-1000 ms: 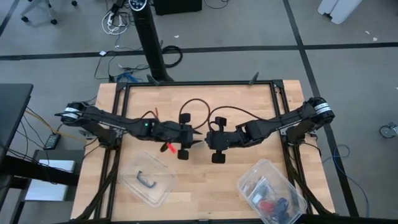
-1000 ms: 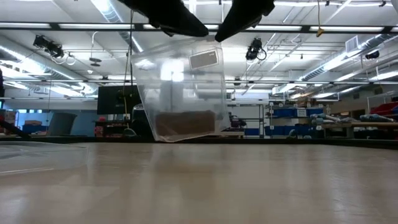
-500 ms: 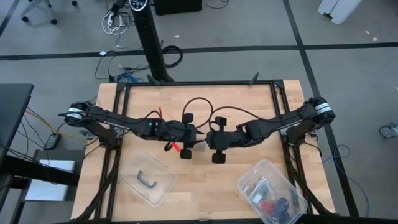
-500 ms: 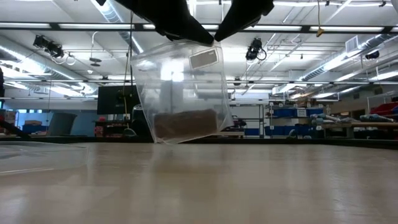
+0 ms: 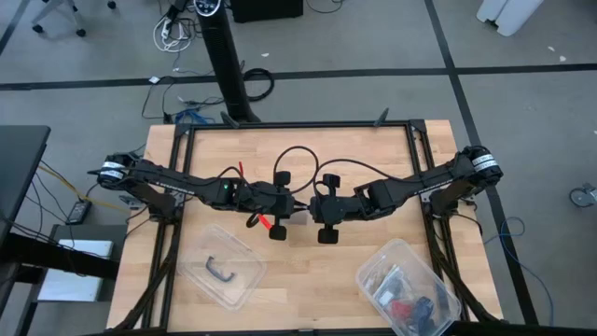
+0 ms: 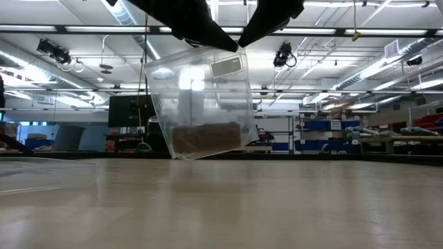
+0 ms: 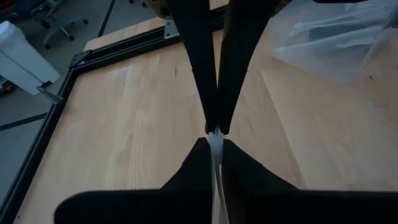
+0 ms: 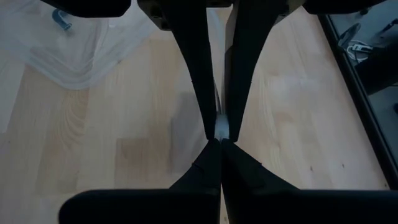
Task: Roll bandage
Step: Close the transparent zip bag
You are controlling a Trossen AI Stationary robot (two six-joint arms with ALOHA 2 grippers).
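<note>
The bandage [image 6: 205, 137] is a dark brown lump lying in the bottom of a clear plastic bag [image 6: 201, 104]. The bag hangs tilted over the middle of the table. Above it my left gripper [image 5: 297, 207] and my right gripper [image 5: 309, 207] meet tip to tip, both shut on the bag's top. In the low view my left gripper [image 6: 208, 34] comes in from the upper left and my right gripper [image 6: 259, 24] from the upper right. I cannot tell whether the bag's bottom touches the table. My left gripper pinches the bag's thin top edge [image 7: 215, 155] between its two fingers, coming slanted down from the table's left. The bag hangs below the fingers. My right gripper pinches the same top edge [image 8: 221, 123] between its two fingers, coming slanted down from the table's right, tip against my left gripper's tip.
A clear tub with a black handle piece [image 5: 224, 271] lies near the front left. Another clear tub [image 5: 406, 289] with red and blue items stands at the front right. A black frame [image 5: 298, 126] runs round the table's edges.
My left gripper has shut on the bag's top edge. The bag has stayed hanging where it was.
</note>
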